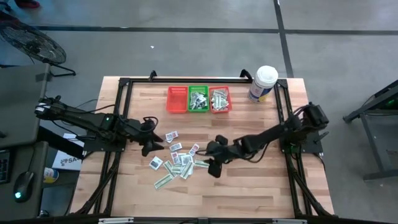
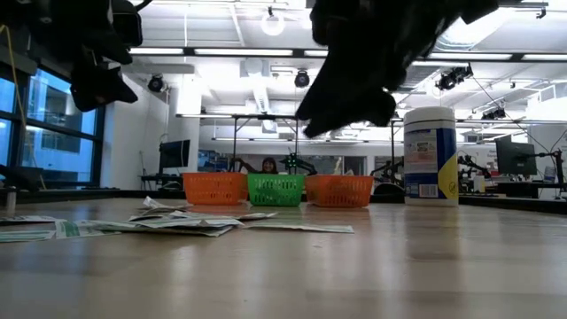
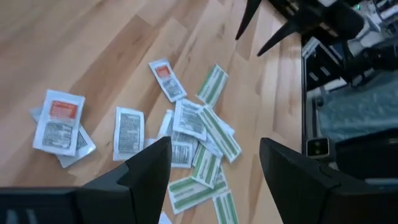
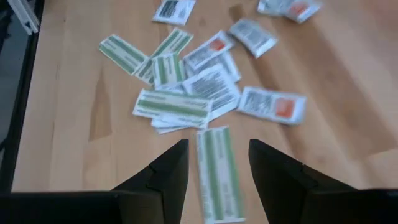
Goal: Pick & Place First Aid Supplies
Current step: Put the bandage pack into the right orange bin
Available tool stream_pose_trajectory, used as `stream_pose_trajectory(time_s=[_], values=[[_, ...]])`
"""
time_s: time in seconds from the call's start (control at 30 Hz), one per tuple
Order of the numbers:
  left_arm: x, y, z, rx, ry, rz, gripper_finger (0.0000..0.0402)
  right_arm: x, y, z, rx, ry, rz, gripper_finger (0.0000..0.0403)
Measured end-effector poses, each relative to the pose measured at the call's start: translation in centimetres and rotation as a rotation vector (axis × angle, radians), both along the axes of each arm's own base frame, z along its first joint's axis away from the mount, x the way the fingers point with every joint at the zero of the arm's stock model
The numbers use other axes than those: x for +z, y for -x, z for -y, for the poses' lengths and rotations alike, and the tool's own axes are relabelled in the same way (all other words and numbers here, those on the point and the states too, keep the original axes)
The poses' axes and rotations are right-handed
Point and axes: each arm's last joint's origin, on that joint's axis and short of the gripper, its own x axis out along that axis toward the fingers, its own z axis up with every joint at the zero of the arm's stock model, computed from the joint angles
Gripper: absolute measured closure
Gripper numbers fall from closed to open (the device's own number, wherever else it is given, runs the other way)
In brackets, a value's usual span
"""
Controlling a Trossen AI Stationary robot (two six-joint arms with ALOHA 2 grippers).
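Note:
The first aid supplies [image 1: 177, 158] lie scattered flat on the wooden table: squarish white packets [image 3: 128, 129] and narrow green-and-white strips [image 4: 171, 106]. My left gripper [image 1: 159, 144] hovers open at the left edge of the pile, above it; in its wrist view [image 3: 214, 168] the packets show between and beyond its fingers. My right gripper [image 1: 208, 160] hangs open over the pile's right edge, pointing down at a slant. In the right wrist view [image 4: 217, 165] a green strip [image 4: 217, 171] lies on the table under the gap between the fingers. Neither gripper holds anything.
Three small mesh baskets stand in a row at the far edge: red [image 1: 177, 99], green [image 1: 198, 99] and red [image 1: 219, 99], the last two with packets inside. A white tub with a blue label [image 1: 263, 84] stands to their right. The dark frame [image 1: 124, 84] borders the table.

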Motion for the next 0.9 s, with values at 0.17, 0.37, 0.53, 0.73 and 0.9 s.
stream_pose_trajectory(time_s=[0.17,0.37,0.53,0.73,0.9], values=[[0.0,0.0,0.1,-0.044,0.007,-0.005,0.0161,-2.3,-0.6,-1.6,0.038,-0.001,-0.015,0.0242],[-0.1,0.1,0.1,-0.056,0.013,-0.012,0.0161,-5.7,-0.9,-2.2,0.095,0.083,-0.1,0.0242],[-0.2,0.2,0.2,-0.07,0.019,-0.027,0.0161,-7.2,-1.0,-2.1,0.089,0.126,-0.137,0.0242],[-0.4,0.3,0.1,-0.068,0.013,-0.056,0.0161,-8.3,-1.2,-2.1,0.097,0.174,-0.151,0.0242],[-0.5,0.3,0.1,-0.067,0.011,-0.062,0.0161,-9.4,-1.1,-2.1,0.106,0.185,-0.196,0.0242]])
